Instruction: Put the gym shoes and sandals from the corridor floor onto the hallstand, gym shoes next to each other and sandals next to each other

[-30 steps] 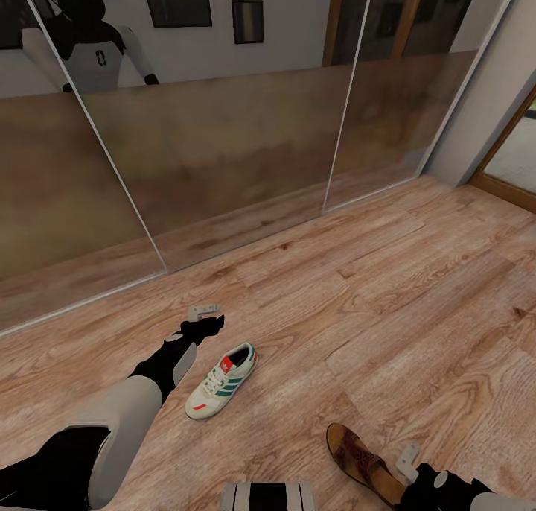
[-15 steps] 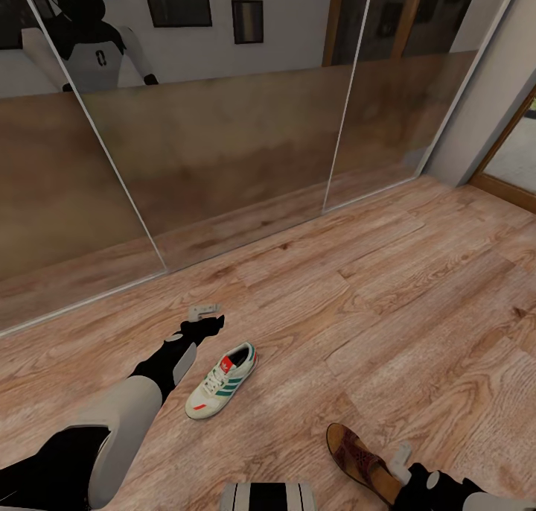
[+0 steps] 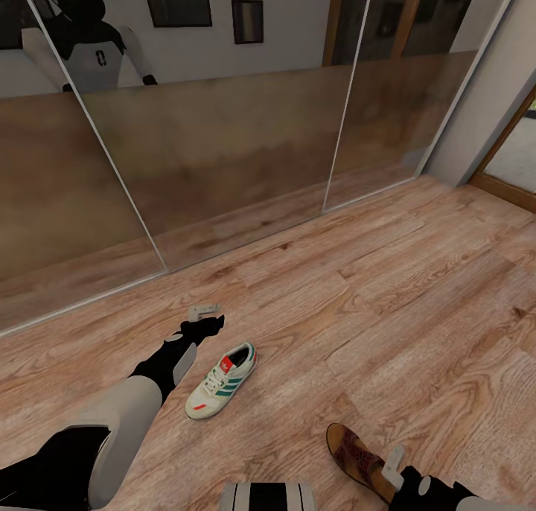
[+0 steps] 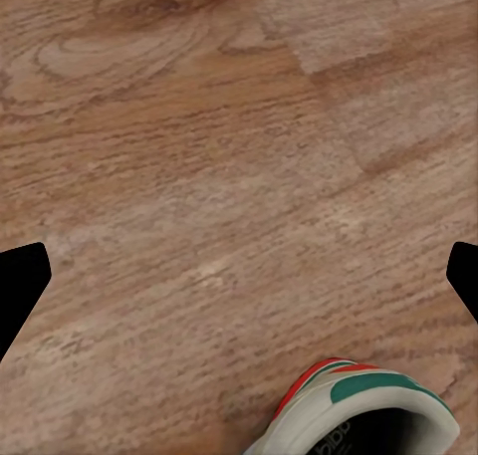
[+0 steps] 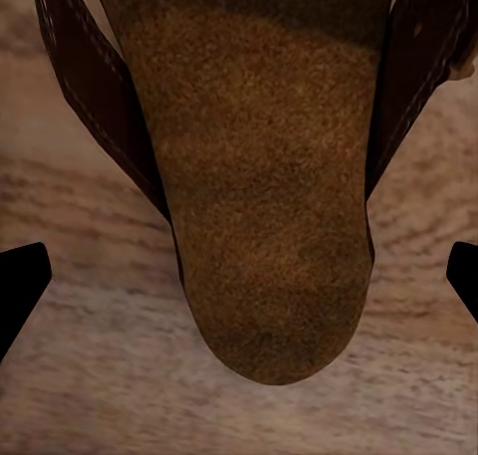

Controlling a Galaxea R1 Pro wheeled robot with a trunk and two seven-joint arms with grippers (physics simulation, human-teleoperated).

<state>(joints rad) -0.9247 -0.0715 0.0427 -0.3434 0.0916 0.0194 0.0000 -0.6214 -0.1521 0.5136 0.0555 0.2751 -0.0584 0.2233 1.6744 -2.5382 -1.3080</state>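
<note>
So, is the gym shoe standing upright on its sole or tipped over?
Upright: the gym shoe rests sole-down on the corridor floor, laces and opening facing up.

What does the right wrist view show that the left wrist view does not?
The right wrist view looks down on the brown sandal: its dark insole and side straps, seen close, with the rounded end between the open pincer tips. The left wrist view has the heel of the white sneaker, green and red trim, at one edge, off to one side of the open pincer. Both share the wood floor under the shoes and the dark pincer tips at both picture edges.
</note>
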